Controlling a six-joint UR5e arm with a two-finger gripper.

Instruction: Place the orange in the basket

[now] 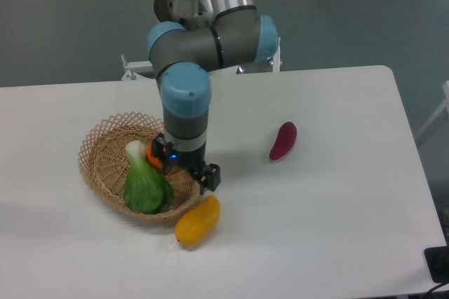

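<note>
**Orange looks to be in the basket; released**

The arm stands over the right side of the basket (102,146), wrist pointing down. Only a sliver of the orange (153,160) shows, at the left edge of the wrist, just beside the white stem of the green veg (144,185). It sits within the basket's rim, well inside the weave.

The gripper (184,168) is in plain view below the wrist; both black fingers show, spread wide, the right one near the basket's edge. The jaws stand wide open, and they have no hold on the orange. The orange is off to the left by the left finger, not clamped.

Progress: carry part appears done, fruit is resting in the basket. Left to do: arm clears away.

Other items: yellow fruit (197,220) on the table (337,229) touching or just beside the basket's front rim; purple piece (283,140) well apart, right.
</note>
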